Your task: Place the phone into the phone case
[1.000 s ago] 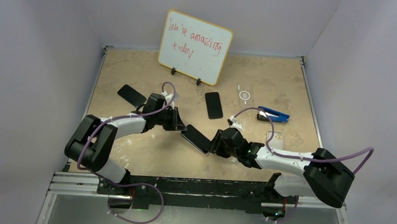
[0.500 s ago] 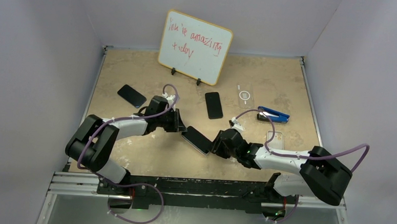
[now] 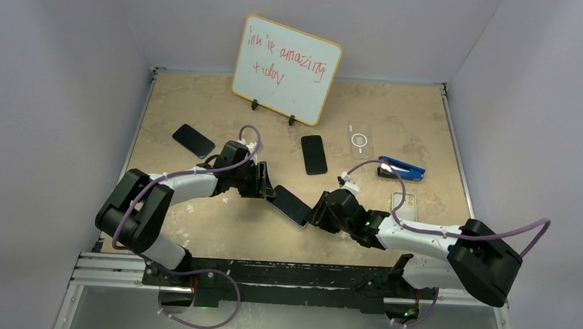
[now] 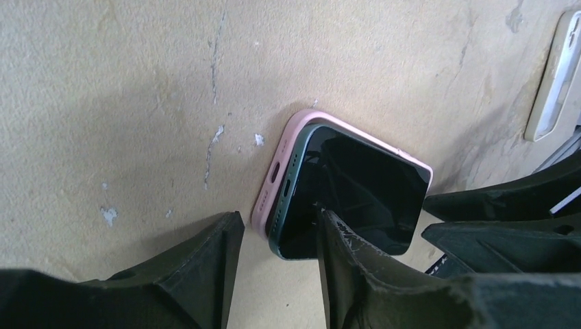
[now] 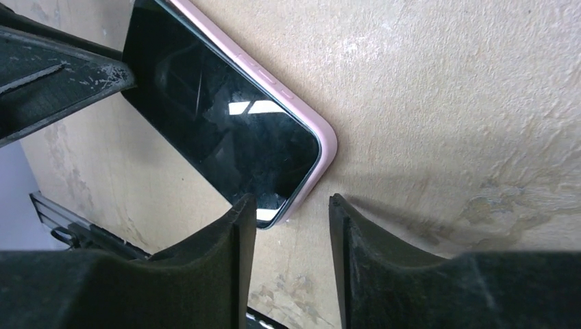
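Tan, scuffed surface point(image 4: 123, 103) carries phone point(image 4: 349, 185), glossy black glass w/ dark-green frame, lying front-centre in soft-looking pink case point(image 4: 270, 185). End by right pincer point(image 5: 291, 202) looks seated; port end rides above case rim, so prob. needs pressing down. Port corner sits btw fingers of left pincer point(image 4: 279, 226); both pincers spread, pinching nothing.

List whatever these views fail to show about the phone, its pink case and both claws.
- Left wrist: part of phone's near long edge, behind left claw finger.
- Right wrist: phone's far end, cut off by top edge; pink case mostly under it.
- Top: seating in case, too small; right claw covers one end.
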